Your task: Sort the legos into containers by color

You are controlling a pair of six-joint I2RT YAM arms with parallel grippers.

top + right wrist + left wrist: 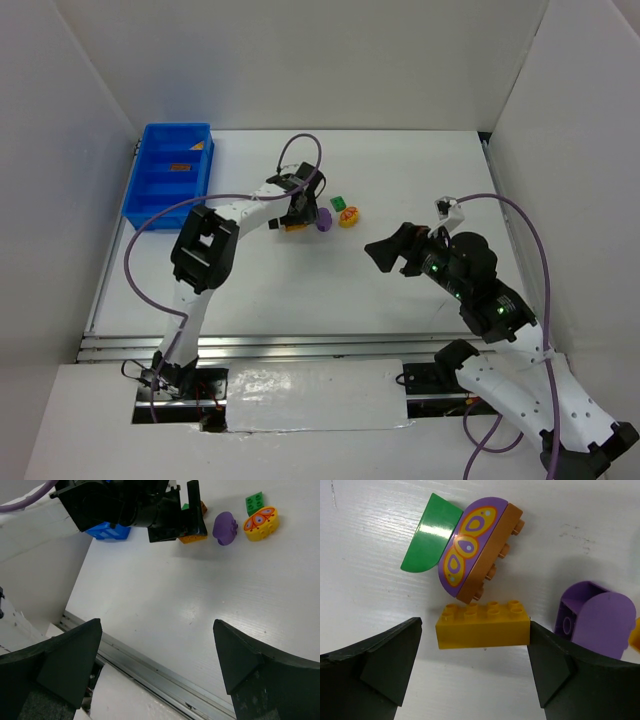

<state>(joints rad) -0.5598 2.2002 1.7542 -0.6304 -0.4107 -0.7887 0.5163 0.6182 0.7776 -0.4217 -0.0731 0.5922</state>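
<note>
1. The left gripper [476, 652] is open. Its two dark fingers [390, 665] stand on either side of an orange-yellow block [482, 630] in the lower middle of the left wrist view.
2. The finger on the right of that frame sits just beside the block's end, and a narrow gap shows on the left side. The block lies on its side on the white surface [400, 170], studs toward the top of the frame, and is not clamped.
3. Just above the block in that view, a purple piece with an orange-and-yellow butterfly pattern [470, 545] lies tilted, touching a green piece [430, 540] at the upper left.
4. A purple oval [324, 219] lies just to the right of the left gripper in the top view. Beside it is a yellow-and-red round piece [348, 216], and a green block [339, 202] lies just above that pair.
5. The blue bin [140, 185] stands at the upper left of the top view, well apart from the loose pieces. Small orange bits show in its upper compartments.
6. The right gripper [157, 655] is spread wide and empty. It hangs over bare surface right of centre in the top view, apart from the pieces.
</note>
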